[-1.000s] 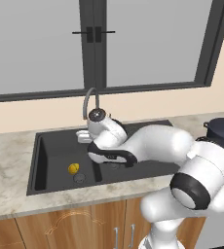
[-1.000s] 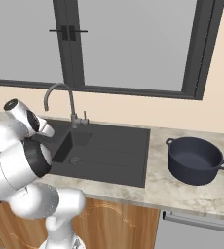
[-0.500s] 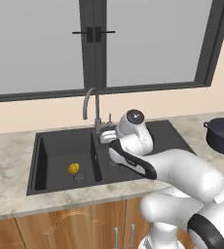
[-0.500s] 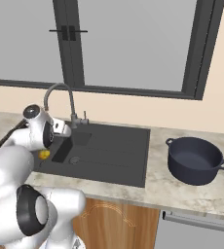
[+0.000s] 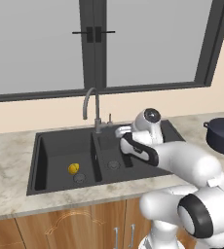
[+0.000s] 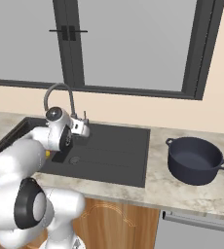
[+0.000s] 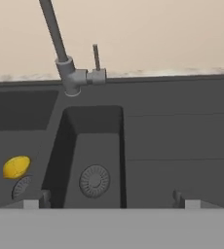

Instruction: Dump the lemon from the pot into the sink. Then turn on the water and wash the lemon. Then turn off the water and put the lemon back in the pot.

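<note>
Hand view, lemon (image 7: 16, 166) in larger basin, left of open tool (image 7: 108, 199)

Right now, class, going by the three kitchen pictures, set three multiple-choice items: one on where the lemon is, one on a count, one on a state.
1. Where does the lemon lie?
A. In the pot
B. In the larger sink basin, beside its drain
C. On the drainboard

2. How many round drains does the sink have?
A. One
B. Two
C. Three

3. How is the faucet?
A. Running a strong stream
B. Dripping into the pot
C. No water coming from it

Key: 1 B, the lemon rests on the floor of the larger bowl of the sink by the drain, while the pot stands on the counter with nothing in it. 2 B, the hand view shows one drain in each basin. 3 C, no stream falls from the faucet.
</note>
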